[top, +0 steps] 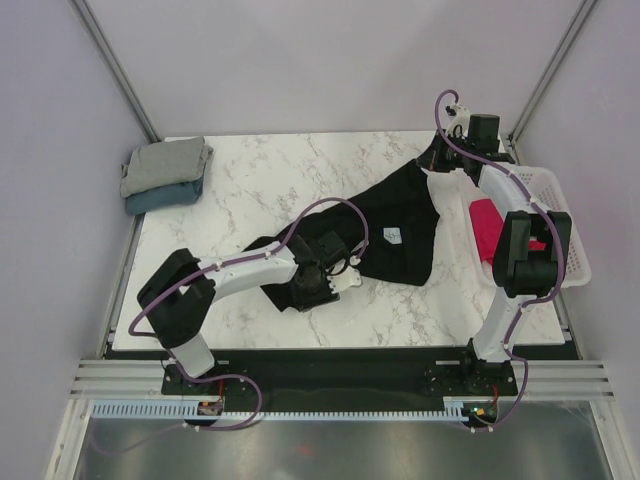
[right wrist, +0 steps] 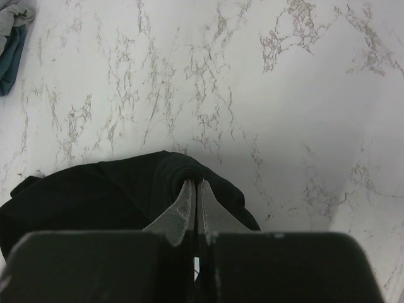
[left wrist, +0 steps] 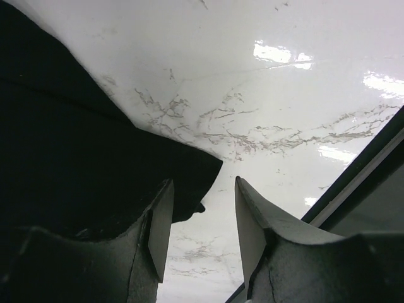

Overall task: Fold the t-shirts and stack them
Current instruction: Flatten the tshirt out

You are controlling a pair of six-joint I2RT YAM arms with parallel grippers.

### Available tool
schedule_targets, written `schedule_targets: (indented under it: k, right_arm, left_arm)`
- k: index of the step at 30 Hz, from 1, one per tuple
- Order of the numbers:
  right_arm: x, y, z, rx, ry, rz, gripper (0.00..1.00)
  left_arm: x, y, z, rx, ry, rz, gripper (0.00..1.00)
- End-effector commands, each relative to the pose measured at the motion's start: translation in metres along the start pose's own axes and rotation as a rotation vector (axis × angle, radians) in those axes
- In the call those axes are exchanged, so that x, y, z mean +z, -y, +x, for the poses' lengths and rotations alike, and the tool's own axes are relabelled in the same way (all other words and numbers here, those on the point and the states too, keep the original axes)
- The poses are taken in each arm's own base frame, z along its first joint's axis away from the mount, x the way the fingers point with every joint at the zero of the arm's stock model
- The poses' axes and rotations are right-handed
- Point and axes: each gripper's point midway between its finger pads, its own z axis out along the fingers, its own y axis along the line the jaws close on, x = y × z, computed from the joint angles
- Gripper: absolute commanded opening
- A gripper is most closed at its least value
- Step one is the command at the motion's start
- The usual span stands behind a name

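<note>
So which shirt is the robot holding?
The black t-shirt, pinched by the right gripper. The grey shirt sits on the blue shirt; the pink-red shirt lies in the basket.

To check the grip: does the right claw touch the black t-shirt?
Touching. The right wrist view shows the right claw shut, pinching a fold of the black t-shirt.

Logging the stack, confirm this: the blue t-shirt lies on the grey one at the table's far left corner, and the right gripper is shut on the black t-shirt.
Reversed: the top external view shows the grey t-shirt lying on the blue t-shirt. The rest holds: far left corner, right gripper shut on the black t-shirt.
</note>
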Motion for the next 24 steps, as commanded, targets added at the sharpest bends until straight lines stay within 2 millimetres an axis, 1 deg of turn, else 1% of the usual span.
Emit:
schedule_targets:
  k: [1, 6, 12, 17, 18, 19, 22, 24]
  right_arm:
    - [-0.007, -0.009, -0.022, -0.038, 0.062, -0.029, 0.00]
    - [-0.003, -0.008, -0.020, -0.030, 0.057, -0.031, 0.00]
    - [-0.004, -0.007, -0.019, -0.032, 0.056, -0.028, 0.00]
    - [-0.005, -0.007, -0.019, -0.035, 0.056, -0.027, 0.00]
    - [-0.005, -0.006, -0.018, -0.033, 0.054, -0.026, 0.00]
    - [-0.005, -0.006, -0.017, -0.032, 0.053, -0.026, 0.00]
    - [-0.004, -0.006, -0.015, -0.027, 0.051, -0.027, 0.00]
    - [-0.004, -0.006, -0.014, -0.025, 0.050, -0.030, 0.00]
  left_arm:
    - [0.004, 0.010, 0.002, -0.031, 0.000, 0.038, 0.50]
    - [0.014, 0.013, 0.007, -0.027, -0.021, 0.058, 0.50]
    - [0.027, 0.019, 0.010, -0.032, -0.061, 0.098, 0.51]
    - [0.033, 0.017, 0.011, -0.035, -0.077, 0.091, 0.50]
    - [0.034, 0.017, 0.011, -0.033, -0.079, 0.089, 0.49]
    - [0.034, 0.016, 0.011, -0.034, -0.079, 0.082, 0.44]
    - [0.034, 0.011, 0.011, -0.030, -0.077, 0.058, 0.38]
    - [0.034, 0.007, 0.010, -0.027, -0.070, 0.041, 0.35]
